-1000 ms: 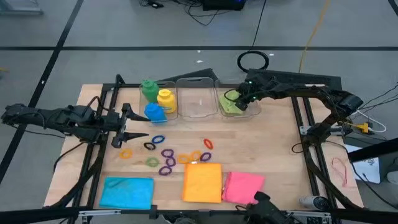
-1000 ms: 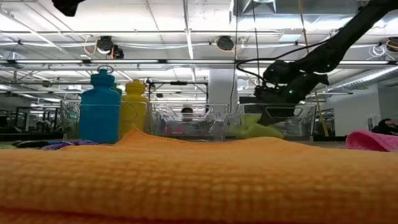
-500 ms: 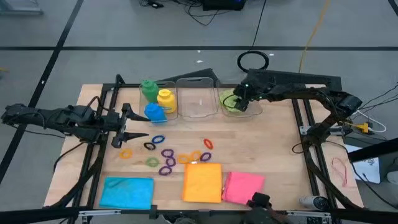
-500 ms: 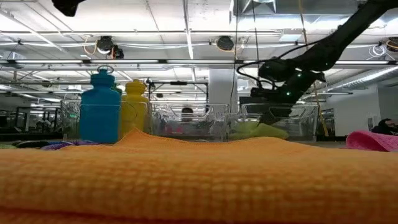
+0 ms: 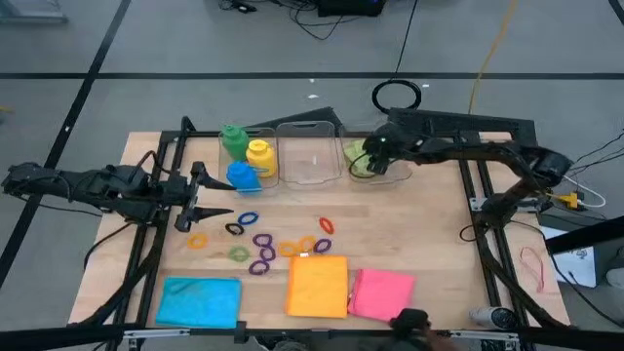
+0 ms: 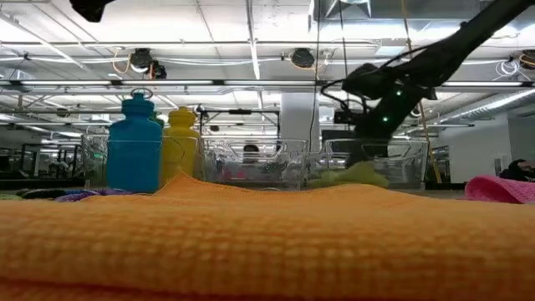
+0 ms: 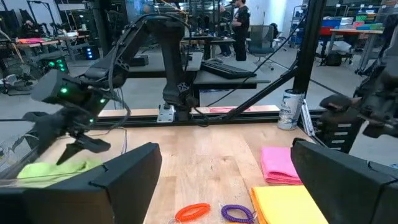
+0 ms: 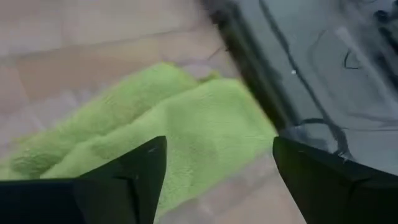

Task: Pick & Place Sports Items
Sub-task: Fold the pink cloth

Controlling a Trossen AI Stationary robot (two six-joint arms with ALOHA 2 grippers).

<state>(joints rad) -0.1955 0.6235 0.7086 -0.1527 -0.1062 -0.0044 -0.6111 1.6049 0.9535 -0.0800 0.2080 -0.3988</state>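
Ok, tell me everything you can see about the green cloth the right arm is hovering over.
The green cloth is a lime-green, fuzzy, towel-like piece, loosely folded and rumpled rather than flat. It lies inside the rightmost clear bin at the far side of the table, on the bin's floor. The right gripper hangs just above it with its fingers open and apart from the fabric, so nothing grips the cloth. From table height it shows as a low green mound behind the bin's wall.

Your right pincer (image 5: 368, 162) hangs with fingers parted at the far side; your left pincer (image 5: 202, 198), parted too, waits raised.
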